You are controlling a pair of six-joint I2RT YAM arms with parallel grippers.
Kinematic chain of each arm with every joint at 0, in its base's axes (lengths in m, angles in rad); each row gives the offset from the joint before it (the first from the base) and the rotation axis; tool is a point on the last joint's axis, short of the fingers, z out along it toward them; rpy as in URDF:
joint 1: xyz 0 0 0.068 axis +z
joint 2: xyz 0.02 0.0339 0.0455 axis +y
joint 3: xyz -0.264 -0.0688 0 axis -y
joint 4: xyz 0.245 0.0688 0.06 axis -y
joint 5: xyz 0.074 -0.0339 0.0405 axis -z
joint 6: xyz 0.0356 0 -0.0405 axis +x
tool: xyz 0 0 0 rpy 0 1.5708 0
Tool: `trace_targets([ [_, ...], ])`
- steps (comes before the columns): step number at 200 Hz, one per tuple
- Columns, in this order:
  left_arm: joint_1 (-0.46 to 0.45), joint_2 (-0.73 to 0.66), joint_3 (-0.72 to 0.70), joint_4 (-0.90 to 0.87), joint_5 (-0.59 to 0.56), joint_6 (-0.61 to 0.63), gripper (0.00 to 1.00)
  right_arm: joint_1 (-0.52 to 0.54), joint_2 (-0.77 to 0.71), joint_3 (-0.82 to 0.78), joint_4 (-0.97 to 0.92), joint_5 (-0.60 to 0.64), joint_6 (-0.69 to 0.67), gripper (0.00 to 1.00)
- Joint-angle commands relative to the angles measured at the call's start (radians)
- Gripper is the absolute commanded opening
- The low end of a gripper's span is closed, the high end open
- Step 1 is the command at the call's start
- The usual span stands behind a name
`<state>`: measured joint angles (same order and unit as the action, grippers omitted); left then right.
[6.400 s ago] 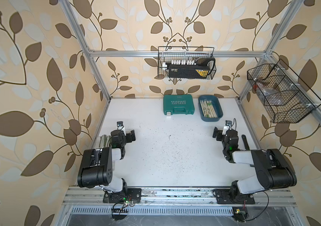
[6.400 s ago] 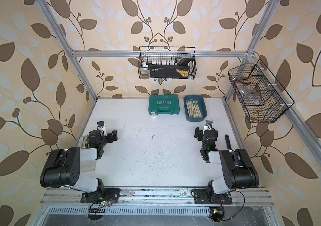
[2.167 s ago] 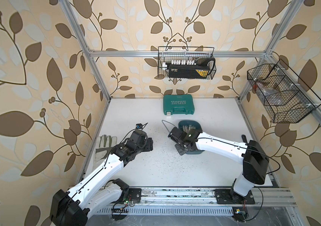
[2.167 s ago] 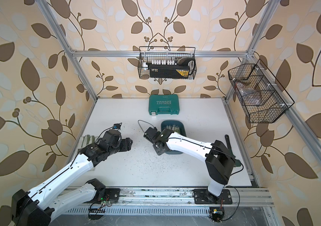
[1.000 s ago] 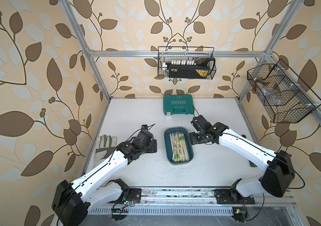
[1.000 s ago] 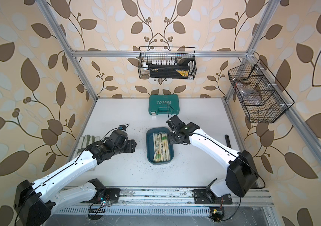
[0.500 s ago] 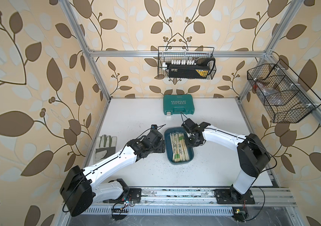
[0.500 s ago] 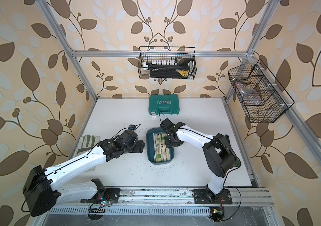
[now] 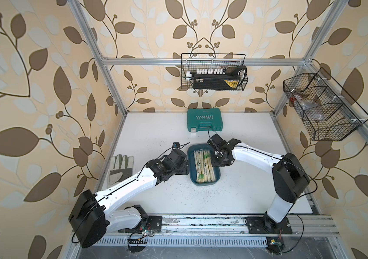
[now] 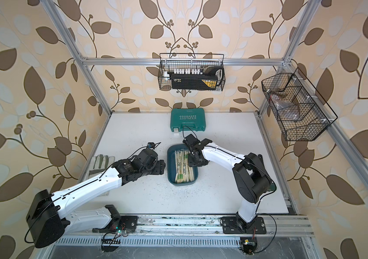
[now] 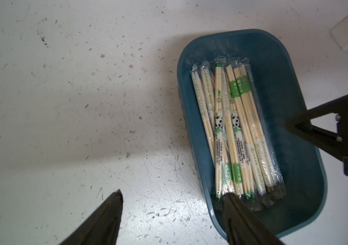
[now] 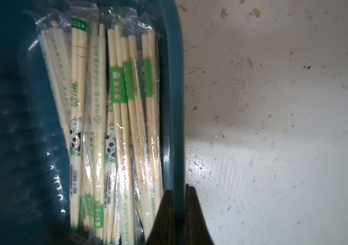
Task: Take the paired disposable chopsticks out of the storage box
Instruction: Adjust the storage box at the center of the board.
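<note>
Right jaws newly clenched on teal storage box (image 12: 174,106) rim, left jaws nearer, released; clear-wrapped pale chopsticks (image 12: 118,127) inside.

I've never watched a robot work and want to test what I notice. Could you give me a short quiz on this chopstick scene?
1. True or false: the paired disposable chopsticks lie inside the storage box.
2. The right gripper is shut on: A the box's rim; B a chopstick pair; C nothing.
3. Which gripper is open, with one fingertip over the box and one over the table?

Key: 1 true. 2 A. 3 the left gripper.
</note>
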<state>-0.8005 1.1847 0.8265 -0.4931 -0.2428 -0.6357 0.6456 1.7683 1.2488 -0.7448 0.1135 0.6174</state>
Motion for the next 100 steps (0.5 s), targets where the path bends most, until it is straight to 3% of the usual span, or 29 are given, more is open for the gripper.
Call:
trace_targets([
  [1, -0.01, -0.007, 0.017, 0.011, -0.029, -0.021, 0.78, 0.001, -0.022, -0.018, 0.042, 0.014, 0.07, 0.0],
  [48, -0.011, 0.001, 0.023, 0.012, -0.027, -0.018, 0.78, 0.005, -0.03, -0.043, 0.06, 0.014, 0.102, 0.01],
  [66, -0.011, 0.003, 0.024, 0.009, -0.029, -0.018, 0.78, 0.005, -0.023, -0.03, 0.047, 0.011, 0.089, 0.23],
  [100, -0.011, -0.012, 0.031, -0.007, -0.032, -0.017, 0.79, 0.005, -0.055, 0.036, -0.044, 0.04, 0.046, 0.4],
])
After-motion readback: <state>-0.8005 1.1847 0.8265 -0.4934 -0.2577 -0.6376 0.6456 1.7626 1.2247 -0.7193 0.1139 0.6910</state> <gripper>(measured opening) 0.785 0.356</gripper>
